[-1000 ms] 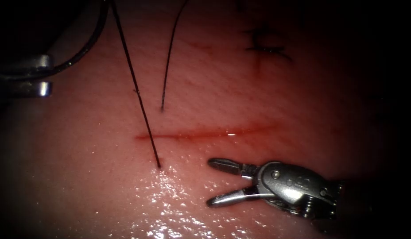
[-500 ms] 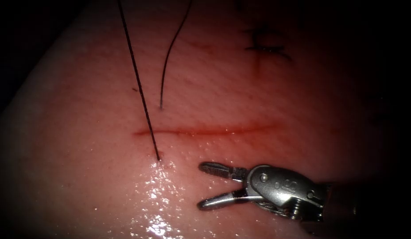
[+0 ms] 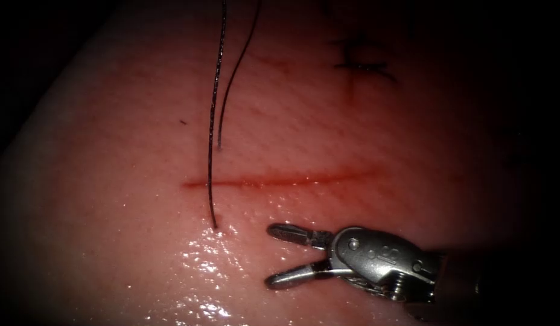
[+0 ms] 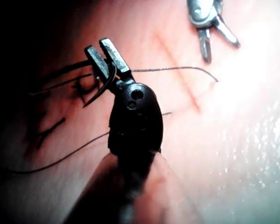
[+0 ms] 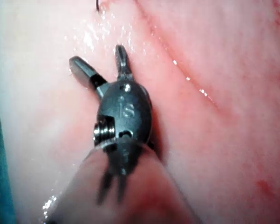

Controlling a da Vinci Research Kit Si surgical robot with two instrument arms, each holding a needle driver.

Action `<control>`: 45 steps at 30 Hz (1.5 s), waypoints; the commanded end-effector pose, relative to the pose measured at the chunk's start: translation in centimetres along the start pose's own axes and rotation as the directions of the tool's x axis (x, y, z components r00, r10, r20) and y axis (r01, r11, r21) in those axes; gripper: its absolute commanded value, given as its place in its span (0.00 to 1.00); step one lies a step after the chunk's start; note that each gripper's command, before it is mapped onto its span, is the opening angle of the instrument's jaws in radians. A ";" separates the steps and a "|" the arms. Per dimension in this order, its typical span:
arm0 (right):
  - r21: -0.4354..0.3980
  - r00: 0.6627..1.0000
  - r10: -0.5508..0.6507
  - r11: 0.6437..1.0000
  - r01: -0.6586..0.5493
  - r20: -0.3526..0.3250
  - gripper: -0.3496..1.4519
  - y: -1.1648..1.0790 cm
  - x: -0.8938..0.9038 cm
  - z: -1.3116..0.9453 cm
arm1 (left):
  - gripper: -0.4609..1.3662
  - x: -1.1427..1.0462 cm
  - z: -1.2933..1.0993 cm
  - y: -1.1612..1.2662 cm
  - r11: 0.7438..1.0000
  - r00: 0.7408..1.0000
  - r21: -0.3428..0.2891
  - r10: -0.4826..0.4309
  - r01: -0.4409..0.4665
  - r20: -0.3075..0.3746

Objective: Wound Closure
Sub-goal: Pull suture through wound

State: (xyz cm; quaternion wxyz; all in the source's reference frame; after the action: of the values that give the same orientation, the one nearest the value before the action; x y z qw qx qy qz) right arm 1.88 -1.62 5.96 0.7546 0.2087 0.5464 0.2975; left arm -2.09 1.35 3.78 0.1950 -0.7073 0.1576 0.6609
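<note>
In the endoscope view the tissue (image 3: 111,181) spans the frame, pale at the left and wet and shiny along the lower middle. The cut (image 3: 280,178) runs as a thin red horizontal line across the centre, with red fluid (image 3: 316,177) lying along it. Two strands of thread (image 3: 212,121) come down from the top edge just left of centre: the left one crosses the left end of the cut and enters the tissue just below it, and the shorter one beside it ends in the tissue above the cut. In the upper right sit dark finished stitches (image 3: 359,60).

In the lower right of that view the right tool (image 3: 274,255) lies just below the cut with its jaws spread wide apart, holding nothing, tips pointing toward the left. The right wrist view shows the same tool (image 5: 100,60) with its jaws parted over the glistening tissue (image 5: 233,154), apart from the cut (image 5: 186,70).

The left wrist view shows the left tool (image 4: 104,50) with its jaws closed on the needle (image 4: 102,88), gripped around the middle of its curve; the needle is clear of the tissue (image 4: 233,140), held above the finished stitches, with thread (image 4: 177,69) running away from it
</note>
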 end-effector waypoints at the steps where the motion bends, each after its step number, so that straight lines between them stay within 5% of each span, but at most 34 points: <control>1: -0.027 1.000 0.009 1.000 -0.009 0.001 0.81 -0.03 0.02 0.00 | 0.06 -0.14 -0.08 0.10 1.000 1.000 -0.016 -0.013 0.013 0.003; 22: -0.060 1.000 -0.030 0.998 0.030 0.005 0.79 -0.05 0.28 0.30 | 0.06 -1.49 -0.91 1.08 0.998 0.997 -0.017 -0.065 0.066 0.049; 35: -0.040 0.998 -0.066 0.997 0.066 0.002 0.71 -0.02 0.36 0.62 | 0.06 -1.60 -1.16 1.07 0.997 0.994 -0.005 -0.081 0.082 0.072; 39: -0.021 0.997 -0.079 0.997 0.079 0.000 0.54 -0.02 0.36 0.67 | 0.06 -1.59 -1.19 1.07 0.996 0.994 -0.004 -0.086 0.087 0.074; 42: -0.007 0.997 -0.082 0.997 0.082 0.004 0.09 -0.04 0.34 0.69 | 0.06 -1.59 -1.21 1.06 0.996 0.993 -0.003 -0.086 0.086 0.075; 45: -0.001 0.996 -0.084 0.996 0.084 0.003 0.00 -0.05 0.33 0.72 | 0.06 -1.59 -1.21 1.06 0.996 0.993 -0.003 -0.086 0.086 0.076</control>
State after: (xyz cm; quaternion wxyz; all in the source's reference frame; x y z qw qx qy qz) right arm 2.66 -1.44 5.93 0.7666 0.1890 0.5548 0.2624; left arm -1.65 -0.23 5.35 0.2303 -0.6872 0.1208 0.6783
